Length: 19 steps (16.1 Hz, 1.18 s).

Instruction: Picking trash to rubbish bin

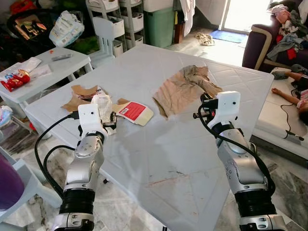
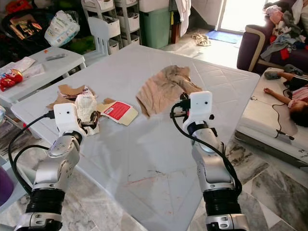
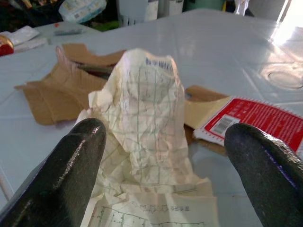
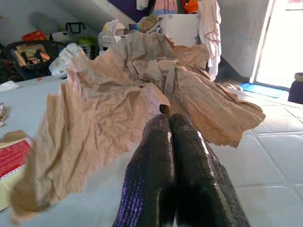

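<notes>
Here, over a white table in a cluttered living room, the robot's two silver arms are reaching toward scattered trash. The right gripper is pinching the near edge of a large crumpled brown paper, its two black fingers pressed tight together with the sheet caught at their tips; the paper is spreading out beyond the tips and sagging to both sides, its far edge lying on the tabletop. The left gripper is standing released, its fingers spread wide, and a crumpled white printed paper is rising between them, just ahead of the tips, touching neither finger as far as can be seen. Beyond that white paper, torn brown cardboard pieces are lying flat, and off to one side of the open jaws a red and white packet is resting on a tan envelope. Past the table, a smaller white side table is holding a red snack bag, white drawer units are standing against the wall, and a person's arm is lying on a mattress beside a dark sofa
</notes>
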### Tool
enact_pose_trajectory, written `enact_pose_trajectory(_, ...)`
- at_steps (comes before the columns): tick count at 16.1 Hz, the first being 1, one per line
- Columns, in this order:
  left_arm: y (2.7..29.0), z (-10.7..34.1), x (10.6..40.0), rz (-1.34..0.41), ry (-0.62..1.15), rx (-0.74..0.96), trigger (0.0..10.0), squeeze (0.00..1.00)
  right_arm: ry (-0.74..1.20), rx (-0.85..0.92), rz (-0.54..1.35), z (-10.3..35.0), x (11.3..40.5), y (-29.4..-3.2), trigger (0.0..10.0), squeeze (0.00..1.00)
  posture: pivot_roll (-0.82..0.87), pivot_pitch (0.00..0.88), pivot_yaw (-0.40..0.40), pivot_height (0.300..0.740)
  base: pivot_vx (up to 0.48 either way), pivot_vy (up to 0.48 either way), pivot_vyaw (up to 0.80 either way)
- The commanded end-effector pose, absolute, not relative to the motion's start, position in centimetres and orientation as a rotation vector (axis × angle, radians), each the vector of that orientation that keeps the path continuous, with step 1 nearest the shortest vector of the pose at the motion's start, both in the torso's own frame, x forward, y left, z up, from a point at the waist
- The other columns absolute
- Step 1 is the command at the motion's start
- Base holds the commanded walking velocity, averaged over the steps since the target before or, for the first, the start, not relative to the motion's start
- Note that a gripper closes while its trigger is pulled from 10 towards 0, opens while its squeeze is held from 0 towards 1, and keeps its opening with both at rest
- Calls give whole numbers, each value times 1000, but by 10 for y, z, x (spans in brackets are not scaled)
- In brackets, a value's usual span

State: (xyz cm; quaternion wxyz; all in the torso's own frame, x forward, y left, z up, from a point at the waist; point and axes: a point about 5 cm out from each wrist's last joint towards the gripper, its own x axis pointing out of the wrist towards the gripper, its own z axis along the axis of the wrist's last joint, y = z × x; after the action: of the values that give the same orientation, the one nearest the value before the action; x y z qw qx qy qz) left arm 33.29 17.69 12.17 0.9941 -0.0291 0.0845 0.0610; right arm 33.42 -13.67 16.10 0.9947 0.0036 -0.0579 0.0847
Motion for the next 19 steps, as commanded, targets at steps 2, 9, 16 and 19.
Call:
enact_pose_trajectory(2,188,126,336,169,158,-72,10000,0,-130,-1,175,167,334,-138,0,0,69,54,22,740,0,0,0)
enact_pose_trajectory(9,197,98,340,163,291,-77,118,0,-124,-4,171,166,330,-140,0,0,46,67,24,740,0,0,0)
enact_pose_trajectory(16,178,90,337,83,282,-109,0,0,-116,-12,173,166,328,-140,0,0,45,77,11,740,0,0,0)
enact_pose_trajectory(19,184,98,337,115,224,-115,0,0,-113,-15,178,166,329,-140,0,0,47,78,8,740,0,0,0)
